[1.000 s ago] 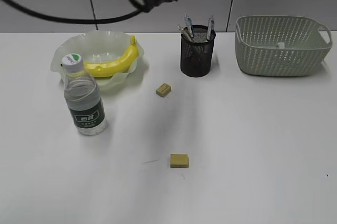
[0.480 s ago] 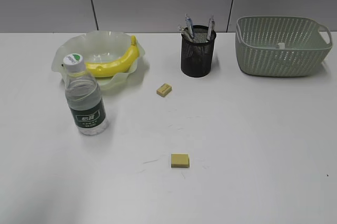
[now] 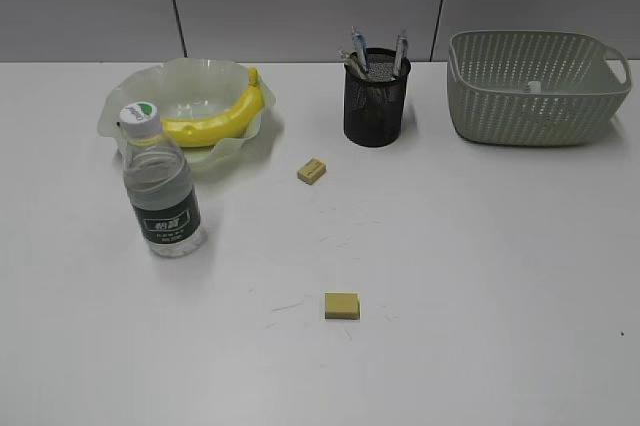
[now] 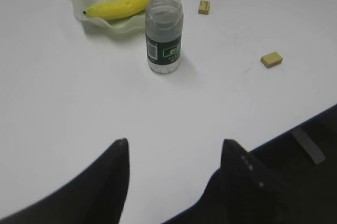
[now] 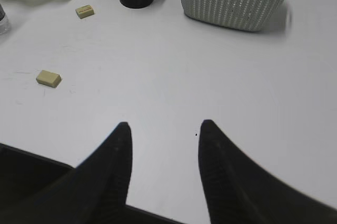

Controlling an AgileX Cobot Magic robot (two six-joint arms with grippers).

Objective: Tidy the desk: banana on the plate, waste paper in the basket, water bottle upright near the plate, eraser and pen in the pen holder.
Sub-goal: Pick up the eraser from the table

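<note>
The banana [image 3: 217, 119] lies in the pale green ruffled plate [image 3: 130, 96] at the back left. The water bottle [image 3: 161, 184] stands upright just in front of the plate. The black mesh pen holder [image 3: 376, 98] holds pens. One tan eraser [image 3: 312, 170] lies near the plate, another [image 3: 341, 305] nearer the front. The basket [image 3: 537, 86] is at the back right with a bit of white paper [image 3: 534, 87] showing inside. Neither gripper shows in the exterior view. My left gripper [image 4: 174, 145] is open and empty over the desk's front edge. My right gripper [image 5: 164, 128] is open and empty.
The white desk [image 3: 480, 246] ends at a front edge seen in the left wrist view [image 4: 316, 113] and in the right wrist view [image 5: 31, 153]. A grey panelled wall stands behind the desk.
One second ago a dark arm and cable crossed the top left of the exterior view; it has since gone out of that view. The objects have not moved.
</note>
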